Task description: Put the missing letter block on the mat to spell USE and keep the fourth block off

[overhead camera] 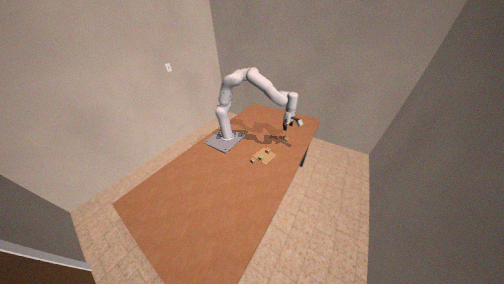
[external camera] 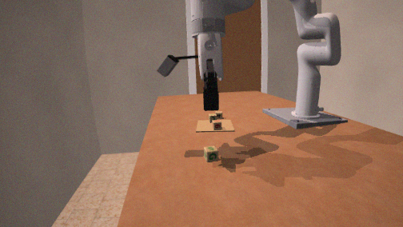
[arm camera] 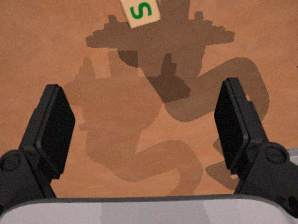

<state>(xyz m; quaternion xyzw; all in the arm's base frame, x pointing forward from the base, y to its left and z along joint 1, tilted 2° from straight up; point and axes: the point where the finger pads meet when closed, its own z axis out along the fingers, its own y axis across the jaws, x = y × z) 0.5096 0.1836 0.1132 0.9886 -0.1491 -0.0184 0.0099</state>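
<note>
A wooden block with a green S (arm camera: 139, 6) lies alone on the table, off the mat; it also shows in the exterior view (external camera: 210, 153). The S face is on top. The tan mat (external camera: 215, 126) lies farther back and carries a block with a red letter (external camera: 217, 125) and another block (external camera: 213, 117). A third block (external camera: 219, 114) sits at the mat's far edge. My gripper (arm camera: 142, 99) (external camera: 210, 100) is open and empty. It hangs well above the table, and the S block lies ahead of its fingers.
The robot base plate (external camera: 305, 117) stands to the right of the mat. The table's left edge (external camera: 140, 160) drops to the tiled floor, close to the S block. Dark arm shadows fall on the table around the S block.
</note>
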